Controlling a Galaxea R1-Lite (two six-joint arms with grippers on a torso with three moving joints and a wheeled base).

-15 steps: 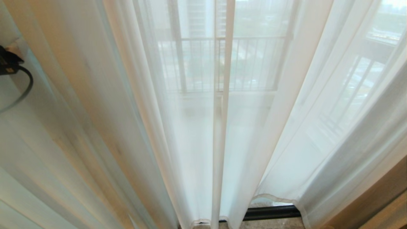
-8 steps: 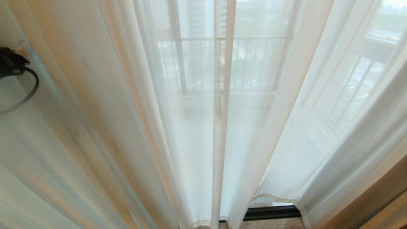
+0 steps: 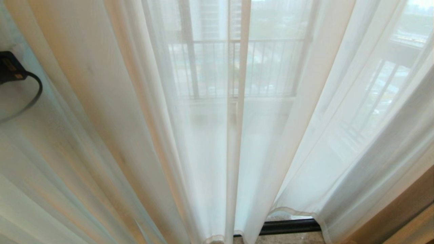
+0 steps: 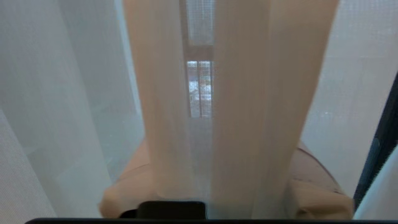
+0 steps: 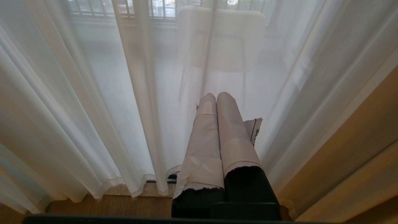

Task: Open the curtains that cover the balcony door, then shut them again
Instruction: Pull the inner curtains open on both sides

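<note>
The sheer white curtains (image 3: 203, 142) hang drawn across the balcony door, their two hemmed edges meeting at the middle (image 3: 234, 135). The door's dark bottom track (image 3: 288, 226) shows under the hem, and its frame and the railing beyond show faintly through the fabric. My left arm's black wrist (image 3: 12, 71) sits at the far left, pressed into the left panel's folds. In the left wrist view, curtain fabric (image 4: 62, 93) drapes over my left gripper (image 4: 200, 46). Its taped fingers (image 4: 161, 109) stand a wide gap apart with sheer fabric across it. My right gripper (image 5: 216, 96) hangs low before the curtains, shut and empty.
A thicker beige drape (image 3: 400, 210) hangs at the right edge, also beside the right gripper (image 5: 357, 149). Wooden floor (image 5: 108, 205) and a stone sill (image 3: 288, 239) lie under the hems. A pale chair shape (image 5: 220, 37) stands behind the fabric.
My left arm's black wrist has edged slightly inward at the picture's left edge, and the left panel's folds around it have shifted a little. Everything else is unchanged.
</note>
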